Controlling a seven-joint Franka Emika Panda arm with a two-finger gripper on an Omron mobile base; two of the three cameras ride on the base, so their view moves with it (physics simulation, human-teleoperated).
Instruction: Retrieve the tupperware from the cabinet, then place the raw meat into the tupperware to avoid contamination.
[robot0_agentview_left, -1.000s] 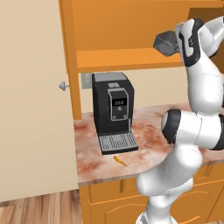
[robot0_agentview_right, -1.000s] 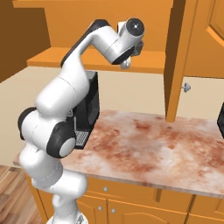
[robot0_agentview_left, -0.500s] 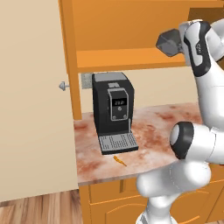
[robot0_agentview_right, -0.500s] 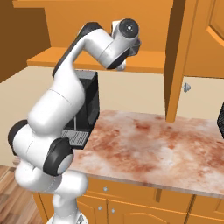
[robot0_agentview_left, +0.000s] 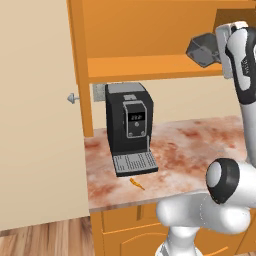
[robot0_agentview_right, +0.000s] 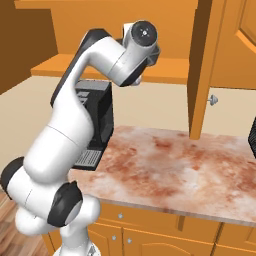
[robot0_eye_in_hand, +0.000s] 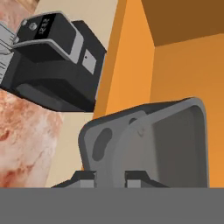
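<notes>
Gripper: the gripper (robot0_eye_in_hand: 110, 176) is raised to the level of the cabinet's inner shelf, its two dark tips clamped on the near wall of the tub, one tip on each side of that wall.
Tub: the grey tub (robot0_agentview_left: 204, 50) hangs tilted at the end of the hand, in front of the open cabinet and just above the shelf edge (in the hand view its open mouth faces the camera, and it looks empty) (robot0_eye_in_hand: 175, 140).
Tub and gripper: touching; the rim sits between the fingertips (robot0_eye_in_hand: 83, 177) and the body of the tub extends away from the hand.
Cabinet: the orange cabinet (robot0_agentview_left: 150, 30) stands open; the tub's far end is over the shelf (robot0_agentview_left: 150, 67), and I cannot tell whether it touches the board. One door (robot0_agentview_right: 220, 45) with a round silver knob shows in the right base view.
Meat: the small orange-brown meat (robot0_agentview_left: 136, 183) lies on the counter (robot0_agentview_left: 195, 150) just in front of the coffee machine's drip tray, near the counter's front edge, well below and well apart from the tub and gripper.
Coffee machine: the black machine (robot0_agentview_left: 128, 125) stands upright at the left end of the counter under the shelf (it appears tilted in the hand view because the hand is rolled) (robot0_eye_in_hand: 52, 61).
Arm: it rises from the base and bends up to the cabinet (robot0_agentview_right: 100, 75).
</notes>
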